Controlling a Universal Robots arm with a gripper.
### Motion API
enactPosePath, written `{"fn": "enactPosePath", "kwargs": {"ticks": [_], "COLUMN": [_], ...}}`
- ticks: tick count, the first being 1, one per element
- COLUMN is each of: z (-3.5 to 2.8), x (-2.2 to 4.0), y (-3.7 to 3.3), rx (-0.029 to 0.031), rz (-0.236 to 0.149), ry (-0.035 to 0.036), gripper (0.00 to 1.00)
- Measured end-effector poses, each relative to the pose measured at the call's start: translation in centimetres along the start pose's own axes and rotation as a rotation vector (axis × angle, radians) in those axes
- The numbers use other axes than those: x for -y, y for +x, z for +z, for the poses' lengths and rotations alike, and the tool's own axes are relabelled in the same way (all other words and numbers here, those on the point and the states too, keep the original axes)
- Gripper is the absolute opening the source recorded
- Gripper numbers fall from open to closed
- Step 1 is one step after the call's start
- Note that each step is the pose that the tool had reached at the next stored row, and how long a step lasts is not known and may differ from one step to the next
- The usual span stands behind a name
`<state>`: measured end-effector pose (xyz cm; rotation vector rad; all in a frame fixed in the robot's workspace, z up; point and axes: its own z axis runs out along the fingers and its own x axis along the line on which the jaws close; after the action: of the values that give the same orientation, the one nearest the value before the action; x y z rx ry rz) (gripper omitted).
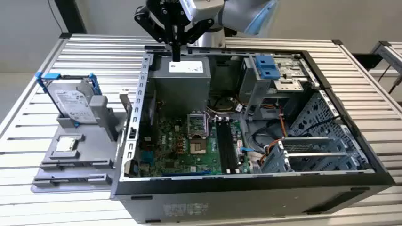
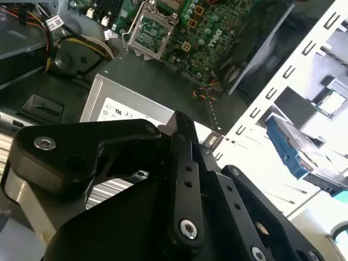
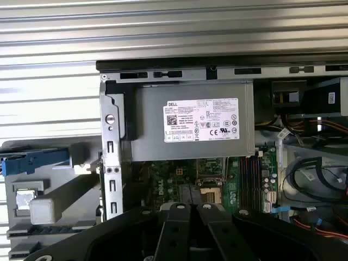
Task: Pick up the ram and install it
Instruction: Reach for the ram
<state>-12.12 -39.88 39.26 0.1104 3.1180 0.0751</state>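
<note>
My gripper [image 1: 176, 55] hangs above the back edge of the open computer case [image 1: 251, 186], over the grey power supply [image 1: 182, 77]. Its black fingers [image 2: 182, 141] are pressed together, and I see nothing between them. They also meet in the first wrist view [image 3: 190, 212]. The ram is out of view as far as I can tell. The black memory slots [image 1: 227, 146] run along the green motherboard [image 1: 169, 141] beside the processor socket [image 1: 197, 134]. In the first wrist view the memory slots [image 3: 250, 176] lie below the power supply [image 3: 193, 122].
At the exterior view's left, a grey fixture [image 1: 94, 150] stands on the slatted table. It holds a silver hard drive [image 1: 74, 106] in a blue bracket and a square processor chip [image 1: 67, 143]. Drive cages [image 1: 314, 150] and cables fill the case's right side.
</note>
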Motion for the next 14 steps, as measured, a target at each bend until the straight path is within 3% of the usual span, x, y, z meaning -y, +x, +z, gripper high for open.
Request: {"fn": "enactPosePath", "kwargs": {"ticks": [14], "z": [0.00], "x": [0.01], "y": [0.20], "rx": [0.0001], "rz": [0.000], "ry": [0.0000], "gripper": [0.00]}}
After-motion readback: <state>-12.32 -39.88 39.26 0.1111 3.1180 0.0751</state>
